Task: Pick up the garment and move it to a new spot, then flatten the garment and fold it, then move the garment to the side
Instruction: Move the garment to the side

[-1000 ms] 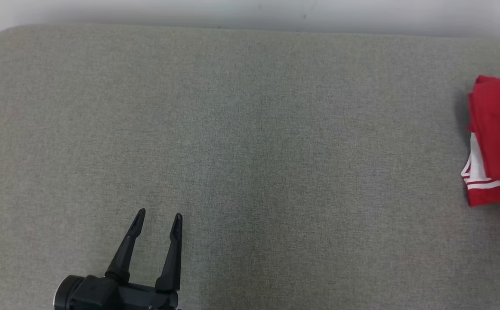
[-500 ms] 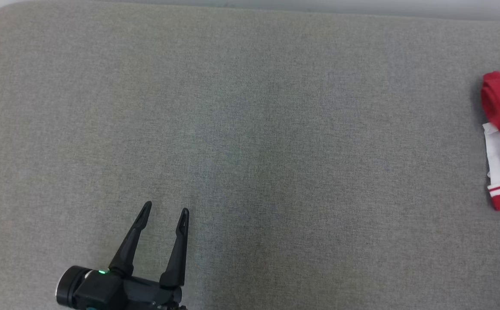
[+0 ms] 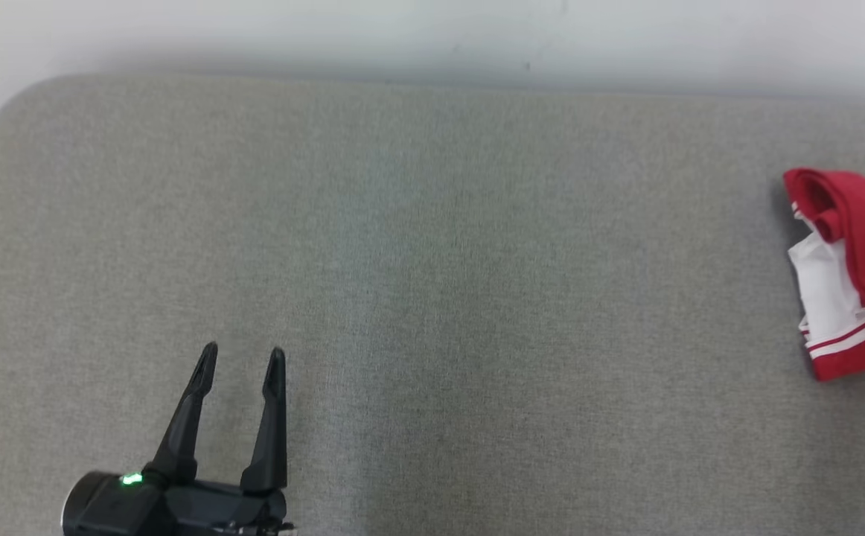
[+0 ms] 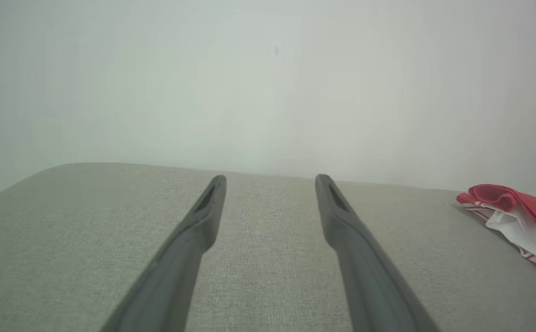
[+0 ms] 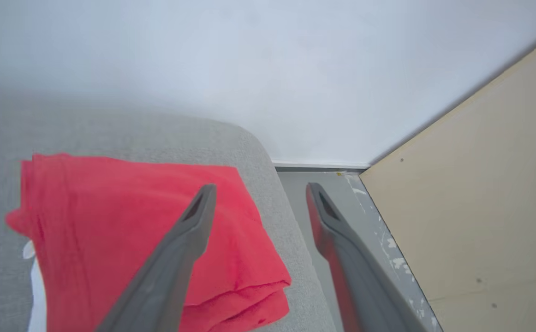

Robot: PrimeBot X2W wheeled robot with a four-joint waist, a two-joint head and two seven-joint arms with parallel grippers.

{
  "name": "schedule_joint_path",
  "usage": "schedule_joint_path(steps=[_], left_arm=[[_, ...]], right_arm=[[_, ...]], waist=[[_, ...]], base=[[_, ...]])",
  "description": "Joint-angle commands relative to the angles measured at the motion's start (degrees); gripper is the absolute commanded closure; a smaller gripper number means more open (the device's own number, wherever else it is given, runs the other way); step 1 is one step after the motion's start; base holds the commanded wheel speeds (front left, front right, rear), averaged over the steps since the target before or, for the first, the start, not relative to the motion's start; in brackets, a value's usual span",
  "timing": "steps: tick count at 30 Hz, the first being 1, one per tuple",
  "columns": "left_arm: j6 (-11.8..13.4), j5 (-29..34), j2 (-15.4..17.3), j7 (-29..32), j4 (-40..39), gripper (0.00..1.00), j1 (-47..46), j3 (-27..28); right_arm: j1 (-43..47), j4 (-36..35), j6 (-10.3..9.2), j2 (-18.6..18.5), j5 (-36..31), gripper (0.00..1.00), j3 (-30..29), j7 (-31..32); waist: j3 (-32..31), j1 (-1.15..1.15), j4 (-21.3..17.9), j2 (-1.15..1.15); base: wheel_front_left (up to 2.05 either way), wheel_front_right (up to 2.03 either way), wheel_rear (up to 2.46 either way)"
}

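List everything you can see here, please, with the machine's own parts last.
garment: one, red and white, folded, at the table's right end
table: one, grey fabric top, under the garment
wall: one, white, behind the table
floor: one strip, grey, past the table's right end
panel: one, beige, beside the floor strip
left claw: one, dark, open, over the table at lower left
right claw: one, dark, open, at the garment's edge

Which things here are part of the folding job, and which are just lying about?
In the job: folded red garment; grey padded surface it lies on; left gripper, open; right gripper, open.
Just there: white wall; beige panel; floor.
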Motion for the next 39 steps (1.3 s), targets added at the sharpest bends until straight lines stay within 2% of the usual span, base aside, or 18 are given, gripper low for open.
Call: schedule_joint_path(steps=[1, 4, 5, 10, 15, 19, 22, 31, 39], left_arm=[[0.1, -0.8, -0.4, -0.2, 0.8, 0.00, 1.5, 0.7], [1.3, -2.2, -1.2, -0.2, 2.9, 0.00, 2.6, 2.9], [1.3, -2.2, -1.2, -0.2, 2.9, 0.00, 2.6, 2.9], [3.0, -4.4, -2.0, -0.2, 7.4, 0.00, 4.7, 4.8], [2.9, -3.2, -2.1, -0.2, 9.1, 0.00, 5.9, 6.0], [2.1, -1.6, -2.2, -0.2, 9.1, 0.00, 6.9, 7.1], [1.6, -1.3, -2.2, -0.2, 9.4, 0.00, 7.8, 7.9], [0.0, -0.9, -2.3, -0.2, 10.1, 0.00, 9.2, 8.4], [-0.4, 0.0, -2.3, -0.2, 12.0, 0.00, 9.9, 8.5]], right_arm=[[2.3, -2.0, -0.19, 2.1, 1.7, 0.00, 0.0, -2.3], [6.9, -8.0, -0.18, 6.5, 4.8, 0.00, -0.4, -8.2], [6.9, -8.0, -0.18, 6.5, 4.8, 0.00, -0.4, -8.2], [14.9, -12.3, -0.18, 13.7, 12.0, 0.00, -0.6, -19.1], [22.7, -13.2, -0.18, 16.8, 17.4, 0.00, 4.9, -27.5], [26.5, -12.2, -0.18, 17.8, 24.6, 0.00, 7.5, -32.3], [28.7, -10.4, -0.17, 18.3, 27.5, 0.00, 9.4, -34.5], [33.9, -4.0, -0.17, 18.4, 22.2, 0.00, 16.8, -37.3], [35.0, -1.7, -0.17, 18.4, 24.7, 0.00, 19.1, -38.9]], waist=[[-4.7, 0.00, -1.0, 0.00], [-7.5, 0.00, -1.3, 0.00], [-7.5, 0.00, -1.3, 0.00], [-12.8, 0.00, -2.3, 0.00], [-16.0, 0.00, -2.4, 0.00], [-18.0, 0.00, -2.8, 0.00], [-19.4, 0.00, -3.0, 0.00], [-21.5, 0.00, -3.5, 0.00], [-21.5, 0.00, -4.5, 0.00]], base=[[0.00, 0.00, 0.00], [0.00, 0.00, 0.00], [0.00, 0.00, 0.00], [0.00, 0.00, 0.00], [0.00, 0.00, 0.00], [0.00, 0.00, 0.00], [0.00, 0.00, 0.00], [0.00, 0.00, 0.00], [0.00, 0.00, 0.00]])
